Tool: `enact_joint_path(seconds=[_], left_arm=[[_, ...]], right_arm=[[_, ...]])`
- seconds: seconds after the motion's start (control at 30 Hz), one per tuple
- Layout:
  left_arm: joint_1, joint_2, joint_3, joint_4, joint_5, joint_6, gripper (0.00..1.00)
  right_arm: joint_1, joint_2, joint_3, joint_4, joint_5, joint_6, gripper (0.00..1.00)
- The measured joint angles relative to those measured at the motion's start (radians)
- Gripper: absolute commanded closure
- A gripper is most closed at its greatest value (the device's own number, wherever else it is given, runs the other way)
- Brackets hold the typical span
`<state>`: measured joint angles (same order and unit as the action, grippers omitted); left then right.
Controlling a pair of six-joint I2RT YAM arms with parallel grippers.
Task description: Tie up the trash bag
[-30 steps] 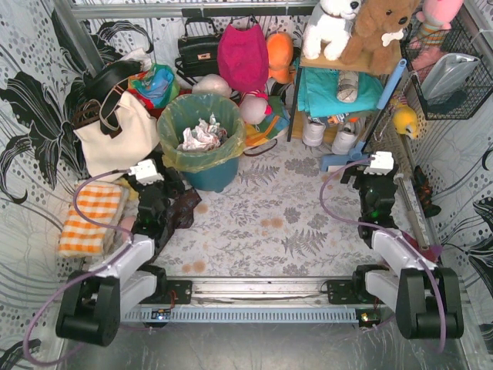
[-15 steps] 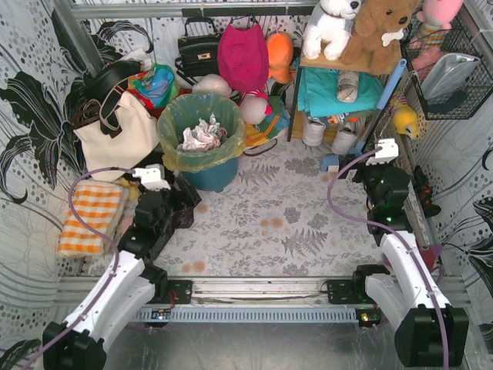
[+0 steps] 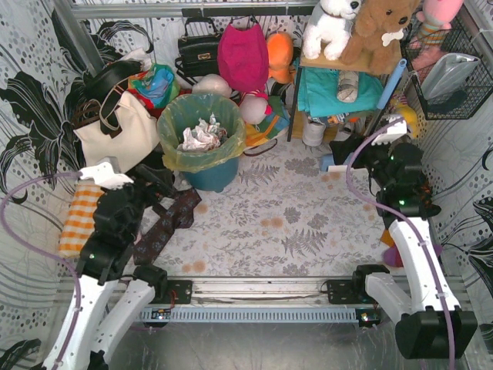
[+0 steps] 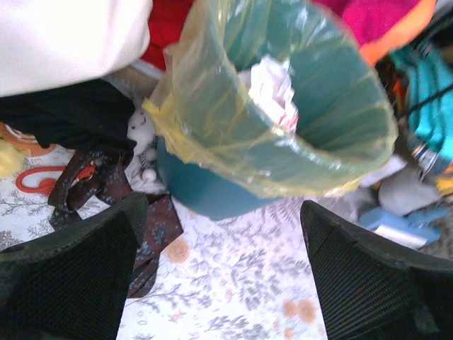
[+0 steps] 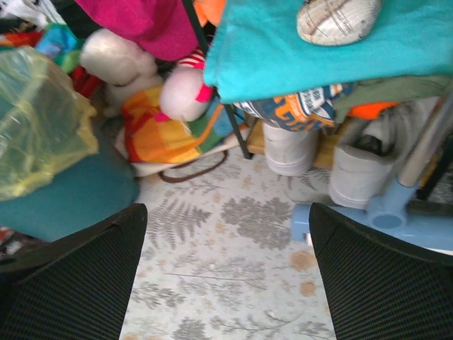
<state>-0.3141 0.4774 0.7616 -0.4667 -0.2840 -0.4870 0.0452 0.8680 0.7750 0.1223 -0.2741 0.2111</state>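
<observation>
Top view: the trash bag (image 3: pixel 196 158) lined the teal bin (image 3: pixel 214 179) at the bench's (image 3: pixel 308 223) far left, mouth untied over crumpled paper (image 3: pixel 202 135). Left wrist view: the left hand (image 4: pixel 223 283) gaped, released, near the bin without touching it. Right wrist view: the right hand (image 5: pixel 226 276) gaped, released, well apart from the bag.

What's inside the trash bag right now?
Crumpled white paper sits in the trash bag, which lines a teal bin. Whatever lies beneath the paper is hidden.
</observation>
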Motion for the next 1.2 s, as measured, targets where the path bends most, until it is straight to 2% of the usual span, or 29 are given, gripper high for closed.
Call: enact_joint_path(seconds=[0.2,0.4,0.53,0.77,0.87,0.97,1.2], left_arm=[[0.000,0.078,0.213,-0.120,-0.077,-0.084,0.02],[0.000,0.182,0.342,-0.183,-0.083,-0.100,0.02],[0.000,0.238,0.399,-0.200,-0.091,-0.100,0.02],[0.000,0.312,0.476,-0.268,-0.138,-0.108,0.02],[0.000,0.332,0.504,-0.283,-0.152,-0.119,0.02],[0.000,0.338,0.512,-0.295,-0.153,-0.124,0.02],[0.000,0.350,0.548,-0.309,-0.154,-0.135,0.02]], right_arm=[[0.032,0.117,0.193,-0.119,-0.044,0.129,0.03],[0.229,0.269,0.397,-0.236,0.000,0.184,0.02],[0.321,0.406,0.550,-0.298,0.028,0.200,0.09],[0.432,0.615,0.742,-0.388,0.099,0.230,0.11],[0.470,0.696,0.837,-0.435,0.134,0.241,0.16],[0.502,0.783,0.961,-0.481,0.164,0.257,0.17],[0.581,1.015,1.322,-0.671,0.294,0.268,0.34]])
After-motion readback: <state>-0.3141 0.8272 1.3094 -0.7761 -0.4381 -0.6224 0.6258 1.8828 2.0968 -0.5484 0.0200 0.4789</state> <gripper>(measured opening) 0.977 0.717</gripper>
